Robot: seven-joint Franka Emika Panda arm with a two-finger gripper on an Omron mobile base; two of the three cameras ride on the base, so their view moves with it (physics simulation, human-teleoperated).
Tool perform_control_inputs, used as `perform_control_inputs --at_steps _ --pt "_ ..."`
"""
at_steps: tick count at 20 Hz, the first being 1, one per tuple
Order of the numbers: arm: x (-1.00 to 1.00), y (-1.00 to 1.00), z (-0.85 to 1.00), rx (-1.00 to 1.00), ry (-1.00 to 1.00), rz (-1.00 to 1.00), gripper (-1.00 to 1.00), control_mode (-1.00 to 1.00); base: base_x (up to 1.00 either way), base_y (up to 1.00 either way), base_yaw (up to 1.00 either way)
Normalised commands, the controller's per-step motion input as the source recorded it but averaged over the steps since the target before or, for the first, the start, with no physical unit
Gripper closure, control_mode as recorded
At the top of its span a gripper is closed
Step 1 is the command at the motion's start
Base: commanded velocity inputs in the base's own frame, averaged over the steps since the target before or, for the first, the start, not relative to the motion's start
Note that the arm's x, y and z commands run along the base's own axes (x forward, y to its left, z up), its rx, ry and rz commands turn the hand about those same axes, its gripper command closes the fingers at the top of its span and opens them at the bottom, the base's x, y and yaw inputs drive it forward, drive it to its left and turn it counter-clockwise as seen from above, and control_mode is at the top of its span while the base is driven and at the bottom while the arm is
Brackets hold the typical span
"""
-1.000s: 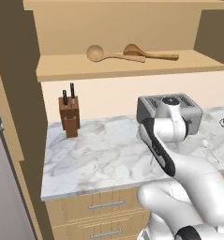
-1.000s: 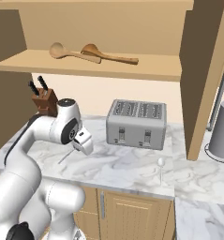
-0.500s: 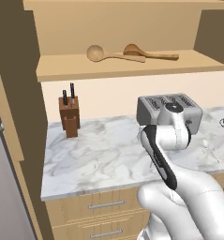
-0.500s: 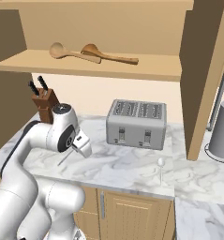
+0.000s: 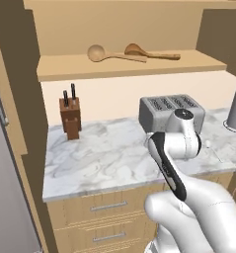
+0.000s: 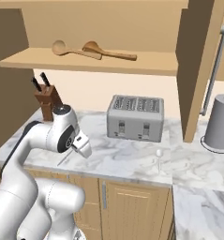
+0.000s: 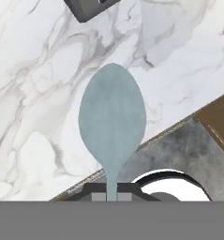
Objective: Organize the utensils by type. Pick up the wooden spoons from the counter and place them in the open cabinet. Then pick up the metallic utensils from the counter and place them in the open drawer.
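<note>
My gripper (image 7: 111, 196) is shut on the thin handle of a bluish metallic utensil (image 7: 112, 117), whose bowl hangs over the marbled counter (image 7: 33, 93) near its front edge. From the right base, the gripper (image 6: 76, 149) holds this utensil (image 6: 65, 158) slanting down to the left just above the counter (image 6: 123, 159). A whitish metallic utensil (image 6: 158, 157) (image 5: 212, 148) lies on the counter in front of the toaster's right end. Two wooden spoons (image 5: 109, 54) (image 5: 151, 52) (image 6: 73, 49) (image 6: 108, 52) lie on the open cabinet's shelf (image 5: 129, 69). I cannot tell whether the brown patch (image 7: 221, 122) below the counter edge is the open drawer.
A silver toaster (image 6: 136, 118) stands at the back of the counter, a knife block (image 5: 70, 117) at the back left. A grey canister (image 6: 220, 123) sits to the right, beyond a wooden partition (image 6: 197, 70). Drawer fronts with silver handles (image 5: 108, 206) run under the counter.
The arm has sunk slightly and swung a little toward the counter's front edge, still gripping the bluish utensil. My base has also backed away from the counter a little. Nothing else has moved.
</note>
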Motion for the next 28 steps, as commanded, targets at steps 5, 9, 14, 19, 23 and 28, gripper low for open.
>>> perform_control_inputs --at_steps 5,9,14,19,23,28 --pt "0.0 0.0 0.0 0.0 0.0 0.0 1.0 1.0 -0.46 0.13 -0.4" --pt "0.0 0.0 0.0 0.0 0.0 0.0 1.0 1.0 -0.42 0.17 -0.4" --pt "0.0 0.0 0.0 0.0 0.0 0.0 1.0 1.0 -0.38 0.34 -0.38" --pt "0.0 0.0 0.0 0.0 0.0 0.0 1.0 1.0 -0.45 0.23 -0.54" --pt "0.0 0.0 0.0 0.0 0.0 0.0 1.0 1.0 -0.37 0.13 -0.66" --pt "0.0 0.0 0.0 0.0 0.0 0.0 1.0 1.0 -0.13 0.02 -0.76"
